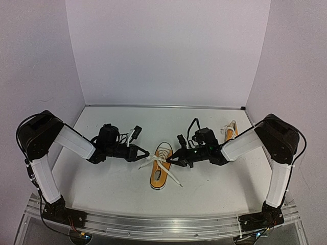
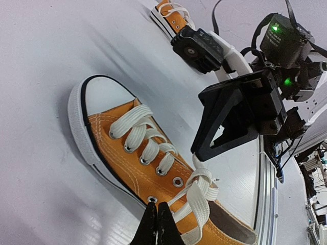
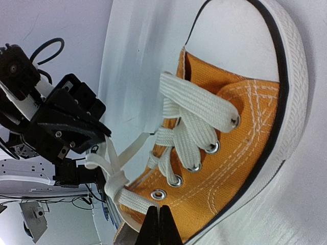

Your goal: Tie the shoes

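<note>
Shoes (image 1: pixel 160 171) are on the white table (image 1: pixel 102 184), two of them. The middle shoe (image 1: pixel 159 173) lies flat between the two arms. Its white toe points to the back wall and its heel points to the arms. The other shoe (image 1: pixel 229 131) is far off by the right wall, behind the right arm, and only part of it shows.

The white laces (image 1: pixel 156 162) of the middle shoe criss-cross up the front. Near the top holes they are bunched in a loose tangle. One loose end (image 1: pixel 176 181) trails off onto the table on the right side. Another bit runs out to the left.

The left gripper (image 1: pixel 141 155) is low at the left side of the middle shoe, right at the laces. Its fingers (image 2: pixel 151 224) are pressed together. The right gripper (image 1: pixel 171 157) is low at the right side, also right by the tangle. Its fingers (image 3: pixel 164 227) are pressed together too. I cannot tell if either one has a lace pinched inside. The two grippers point at each other across the shoe, with the tangle between them.
</note>
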Motion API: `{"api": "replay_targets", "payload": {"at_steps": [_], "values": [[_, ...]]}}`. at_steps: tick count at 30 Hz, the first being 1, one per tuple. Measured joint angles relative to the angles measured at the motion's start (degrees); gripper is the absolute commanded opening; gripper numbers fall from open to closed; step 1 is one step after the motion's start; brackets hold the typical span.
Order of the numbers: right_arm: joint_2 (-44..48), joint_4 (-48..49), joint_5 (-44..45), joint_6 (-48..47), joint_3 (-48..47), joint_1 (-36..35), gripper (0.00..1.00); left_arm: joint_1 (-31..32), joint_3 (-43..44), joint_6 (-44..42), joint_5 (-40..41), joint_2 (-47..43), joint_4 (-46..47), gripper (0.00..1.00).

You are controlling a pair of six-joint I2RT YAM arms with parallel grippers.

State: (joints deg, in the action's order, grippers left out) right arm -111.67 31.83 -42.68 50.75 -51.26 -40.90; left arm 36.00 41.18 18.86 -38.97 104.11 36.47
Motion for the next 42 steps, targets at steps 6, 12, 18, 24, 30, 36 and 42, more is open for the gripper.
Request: {"api": "replay_targets", "payload": {"at_steps": [6,12,18,24,30,36,42], "values": [[3.9,-2.2,1.4,-1.5,2.2,0.5,0.00,-0.8,-0.7,-3.1,5.0,-5.8,-6.9,0.00],[5.7,-3.1,2.4,-2.7,3.0,0.7,0.00,-0.8,-0.7,-4.1,8.4,-6.8,-10.5,0.00],[5.9,-3.7,2.8,-3.7,3.2,0.8,0.00,-0.8,-0.7,-4.3,8.5,-6.8,-11.0,0.21],[6.2,-6.4,2.9,-4.4,3.2,1.3,0.00,-1.6,-0.7,-7.8,9.5,-9.0,-13.8,0.39],[6.2,-7.3,2.8,-4.6,3.1,1.4,0.00,-1.8,0.1,-13.3,9.8,-14.6,-18.3,0.40],[7.4,-8.9,2.7,-5.2,3.1,3.5,0.00,-0.7,3.1,-18.1,8.6,-14.8,-23.6,0.39],[10.9,-13.5,2.7,-7.3,2.0,6.1,0.00,3.7,5.7,-22.3,9.0,-14.7,-28.9,0.39]]}}
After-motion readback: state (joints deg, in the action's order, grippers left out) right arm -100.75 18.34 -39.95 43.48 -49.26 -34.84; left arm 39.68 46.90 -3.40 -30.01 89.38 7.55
